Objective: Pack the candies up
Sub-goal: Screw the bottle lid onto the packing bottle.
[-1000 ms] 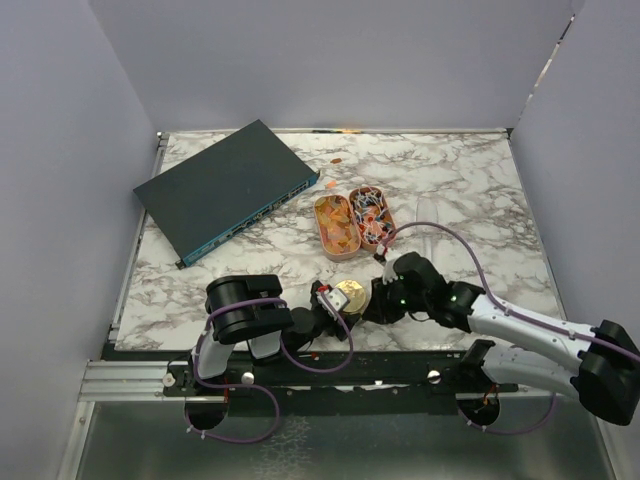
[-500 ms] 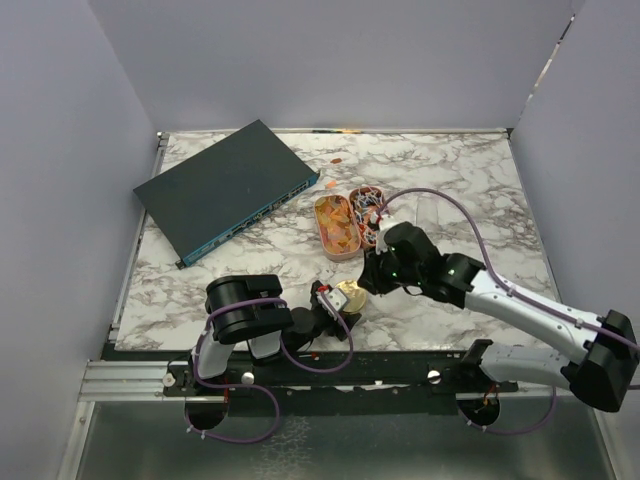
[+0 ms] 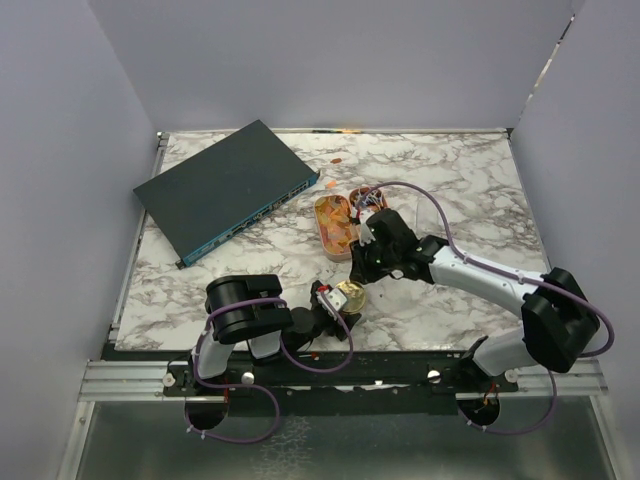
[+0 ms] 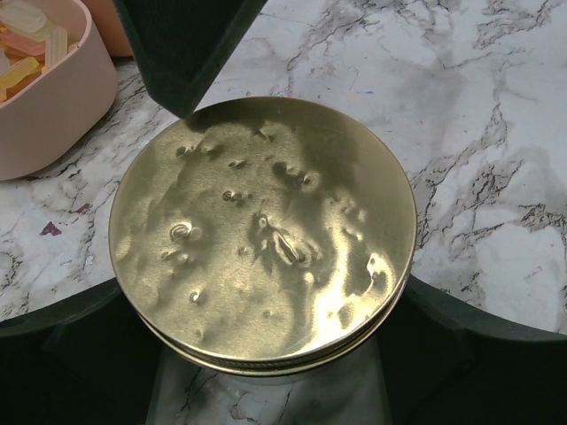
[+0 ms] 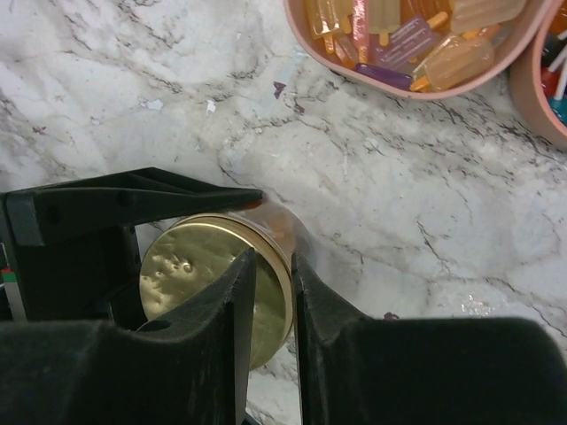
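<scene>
The candies [image 3: 336, 222] lie in two oval peach trays; the orange-yellow ones [image 5: 416, 40] fill the left tray [image 3: 323, 213], and the mixed ones are in the right tray [image 3: 366, 196], partly behind my right arm. A jar with a round gold lid [image 3: 349, 293] stands near the table's front edge. My left gripper [image 3: 338, 300] is shut on that jar, its jaws hugging both sides just under the lid [image 4: 266, 239]. My right gripper [image 5: 274, 261] hovers between lid and trays, open by a narrow gap, holding nothing.
A dark flat box [image 3: 228, 190] lies at an angle at the back left. A few loose sweets [image 3: 337, 160] lie behind the trays. A small purple crumb [image 5: 279, 88] lies on the marble near the left tray. Purple walls enclose the table.
My right gripper has left the gold lid and moved up and back toward the trays, its jaws parting a little. The left gripper and the jar have not moved.
</scene>
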{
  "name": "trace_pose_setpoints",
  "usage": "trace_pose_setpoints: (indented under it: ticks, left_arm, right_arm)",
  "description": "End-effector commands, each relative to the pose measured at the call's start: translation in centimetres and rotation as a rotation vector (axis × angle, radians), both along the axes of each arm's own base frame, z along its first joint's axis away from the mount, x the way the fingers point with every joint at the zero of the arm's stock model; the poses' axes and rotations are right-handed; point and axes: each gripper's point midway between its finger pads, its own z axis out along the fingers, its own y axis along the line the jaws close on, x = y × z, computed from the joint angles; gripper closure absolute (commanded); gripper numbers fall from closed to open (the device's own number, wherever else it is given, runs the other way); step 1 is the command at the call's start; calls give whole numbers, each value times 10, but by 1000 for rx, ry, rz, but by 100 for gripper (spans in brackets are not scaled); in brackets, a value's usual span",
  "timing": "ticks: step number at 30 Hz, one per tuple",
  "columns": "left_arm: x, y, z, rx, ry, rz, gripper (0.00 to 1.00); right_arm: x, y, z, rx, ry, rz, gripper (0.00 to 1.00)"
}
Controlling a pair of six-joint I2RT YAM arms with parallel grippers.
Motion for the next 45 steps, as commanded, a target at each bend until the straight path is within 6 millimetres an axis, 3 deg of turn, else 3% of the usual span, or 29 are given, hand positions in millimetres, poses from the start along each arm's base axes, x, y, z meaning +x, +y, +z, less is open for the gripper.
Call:
trace_pose_setpoints:
  ticks: [1,15,28,34,45]
  left_arm:
    - [-5,2,22,-162,18,-7,44]
    - [-5,1,21,-163,21,-10,44]
    - [-3,2,23,-165,14,2,44]
    - [0,2,23,-159,8,12,44]
    - [5,-4,19,-105,7,21,46]
  right_arm:
    - [4,21,11,94,-7,79,73]
    - [-17,7,-21,58,76,80,74]
    - [-73,-28,-46,45,211,33,83]
    - [-97,-32,-41,68,244,-5,85]
    - [-121,-49,-34,100,260,-89,88]
